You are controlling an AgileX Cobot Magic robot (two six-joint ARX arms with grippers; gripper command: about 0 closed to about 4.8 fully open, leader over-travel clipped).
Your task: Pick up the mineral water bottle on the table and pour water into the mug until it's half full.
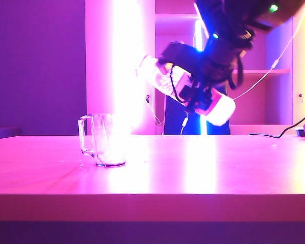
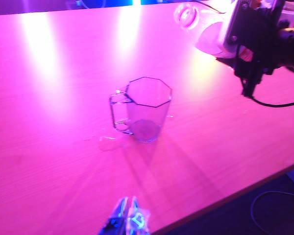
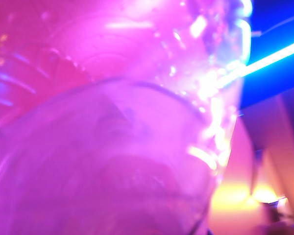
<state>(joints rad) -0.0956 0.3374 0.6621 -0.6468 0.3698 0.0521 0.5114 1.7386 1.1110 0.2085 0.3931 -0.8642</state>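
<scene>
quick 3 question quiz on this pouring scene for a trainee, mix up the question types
1. True or false: the mug lies on its side on the table.
2. Which gripper holds the mineral water bottle? A) left gripper B) right gripper
3. Fill in: in the exterior view the bottle's neck points toward the ____ side, where the mug stands.

Key
1. False. It stands upright, with no clear water level visible.
2. B. The bottle is tilted in the air, up and to the right of the mug; the left gripper hangs near the table's front edge, away from the mug.
3. Left.
</scene>
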